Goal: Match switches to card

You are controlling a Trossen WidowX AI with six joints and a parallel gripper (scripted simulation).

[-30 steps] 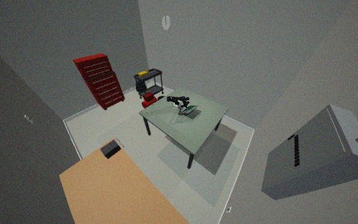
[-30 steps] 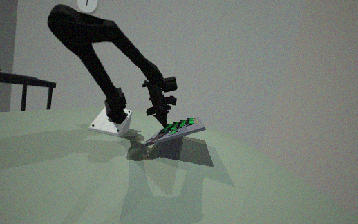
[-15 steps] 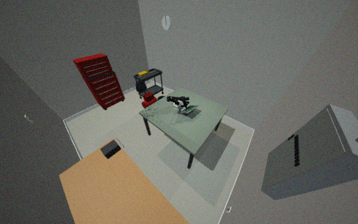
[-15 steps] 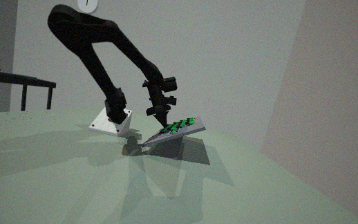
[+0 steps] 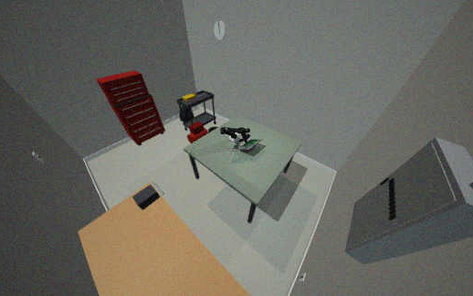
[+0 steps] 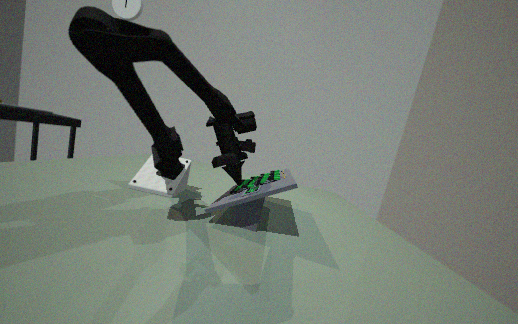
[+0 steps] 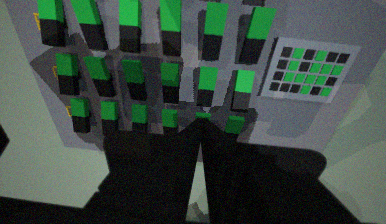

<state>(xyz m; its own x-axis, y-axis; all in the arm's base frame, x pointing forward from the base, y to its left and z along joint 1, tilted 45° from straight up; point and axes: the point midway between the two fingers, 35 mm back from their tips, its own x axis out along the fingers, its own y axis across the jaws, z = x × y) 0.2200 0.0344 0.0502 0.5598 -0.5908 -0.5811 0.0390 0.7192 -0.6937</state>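
At the panel's (image 6: 276,189) near row, the claw (image 7: 201,125) is pressed together and empty, forming one blunt tip that bears on the fifth switch (image 7: 203,116). The card (image 7: 310,71) sits beside the grid's right edge, the panel tilted on the desk (image 6: 121,260).

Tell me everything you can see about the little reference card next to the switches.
The card is a small, flat, light grey rectangle lying flush on the tilted grey panel, just beyond the last column of switches. It carries a grid of small squares, four rows by six columns, some bright green and some dark grey; the wrist view is too blurred to read every square reliably. Nothing touches or covers it. The closed gripper points at the nearest switch row, apart from the card.
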